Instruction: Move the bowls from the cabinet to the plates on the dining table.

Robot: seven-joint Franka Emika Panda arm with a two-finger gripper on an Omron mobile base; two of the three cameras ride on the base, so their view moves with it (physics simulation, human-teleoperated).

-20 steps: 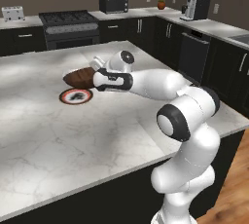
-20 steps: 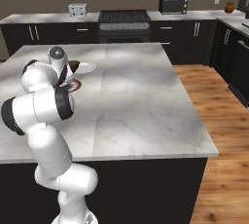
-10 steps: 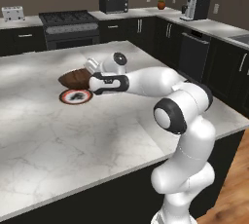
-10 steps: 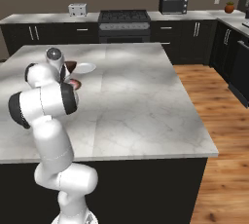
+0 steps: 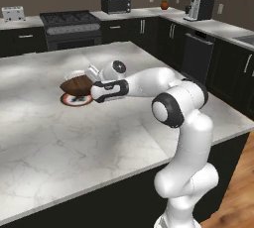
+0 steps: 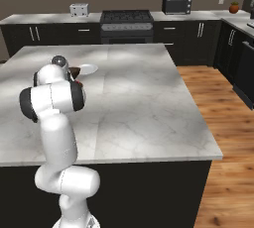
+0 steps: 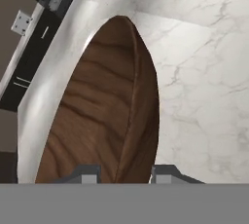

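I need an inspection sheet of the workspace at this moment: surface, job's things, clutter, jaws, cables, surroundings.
Surface: dining table, white marble with grey veins.
Job's things: wooden bowl held tilted above the red-rimmed plate, which sits on the table; pale plate beside them, nothing on it.
Clutter: nothing seen.
Jaws: gripper shut on the wooden bowl's rim, one fingertip on each side.
Cables: nothing seen.
Surroundings: stove, toaster oven, toaster, coffee maker, dark lower cabinets, wooden floor.
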